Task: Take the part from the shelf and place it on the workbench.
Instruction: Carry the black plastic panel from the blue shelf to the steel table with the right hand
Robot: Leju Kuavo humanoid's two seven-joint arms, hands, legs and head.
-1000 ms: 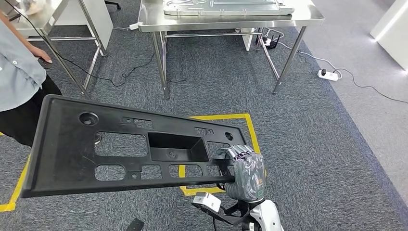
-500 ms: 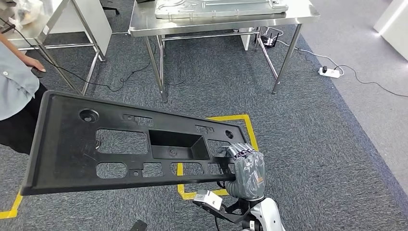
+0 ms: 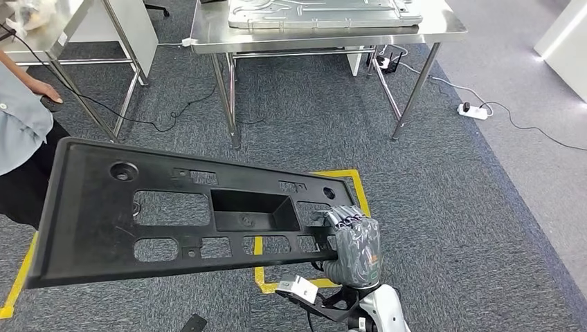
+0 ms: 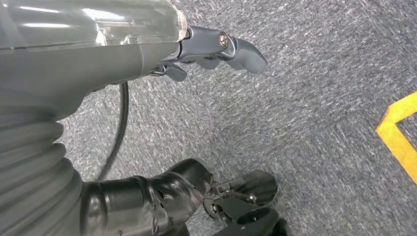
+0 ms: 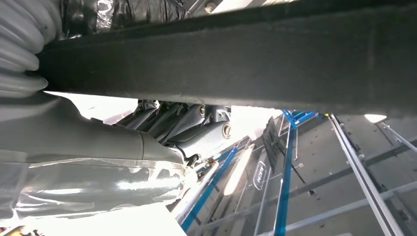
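Fingers (image 3: 344, 220) of the right hand (image 3: 353, 247) curl over the near right end of the part (image 3: 173, 211), a long black moulded panel with cut-outs, and grip its edge. That one hold carries the whole panel, which juts out leftward above the carpet (image 3: 443, 207), with its far end tipped up. Gripping at one end looks like a way to keep the panel clear of the body while walking, though it leaves a long unsupported lever, so the hold likely has to be firm.

Right wrist view adds what the head view hides: seen from below, the dark fingers (image 5: 167, 115) press up against the underside of the panel's thick edge (image 5: 246, 59), with the ceiling's lights and blue pipes (image 5: 285, 177) beyond.

Left hand (image 4: 216, 46) hangs over the carpet holding nothing, its fingers loosely apart as far as the wrist view lets me judge.

Workbench (image 3: 443, 29), a steel table, stands ahead across the carpet, well apart from the panel; a metal plate (image 3: 325, 12) already lies on it. A person (image 3: 21, 138) stands at the left, near the panel's far end. Yellow tape (image 3: 360, 190) marks the floor beneath. Judging by this, the carry is under way and the placing is not yet done
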